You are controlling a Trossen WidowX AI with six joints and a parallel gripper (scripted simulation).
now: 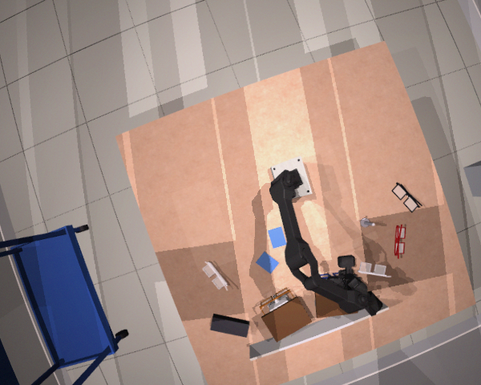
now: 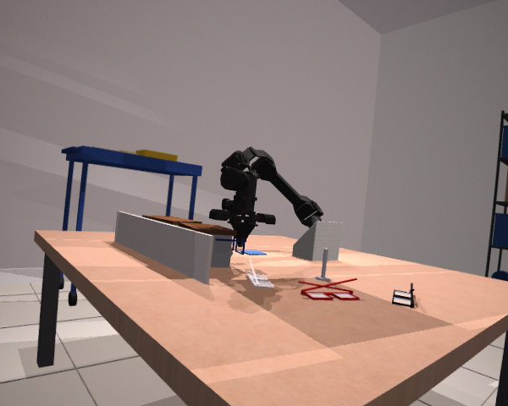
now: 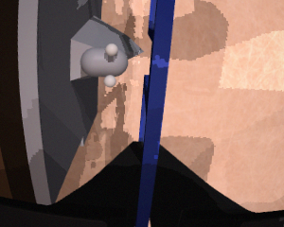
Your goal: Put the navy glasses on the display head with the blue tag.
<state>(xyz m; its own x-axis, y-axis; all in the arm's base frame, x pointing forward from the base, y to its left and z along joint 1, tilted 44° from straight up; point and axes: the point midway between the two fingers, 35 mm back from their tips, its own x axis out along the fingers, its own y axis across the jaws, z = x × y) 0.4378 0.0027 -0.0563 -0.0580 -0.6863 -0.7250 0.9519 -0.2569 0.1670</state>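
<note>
My gripper (image 2: 240,244) (image 3: 145,151) is shut on the navy glasses (image 1: 329,275) (image 2: 244,246) (image 3: 157,95). It points down at the front of the right-hand display head (image 1: 332,305) (image 2: 222,253) (image 3: 62,109). In the wrist view the frame is a nearly upright navy bar to the right of the head's nose; the two pale pads lie over the rounded grey nose part. Contact cannot be told. The arm hides part of this head. The other head (image 1: 286,319) wears orange-brown glasses (image 1: 273,299). Two blue squares (image 1: 277,237) (image 1: 267,262) lie on the table; which head each marks is unclear.
A low grey wall (image 1: 315,337) (image 2: 162,244) stands behind the heads. White glasses (image 1: 374,272) (image 2: 260,279), red glasses (image 1: 397,241) (image 2: 329,295), black glasses (image 1: 406,196) (image 2: 403,298) and a small post (image 2: 324,264) stand to the right. More white glasses (image 1: 217,274) and a dark box (image 1: 229,326) lie left.
</note>
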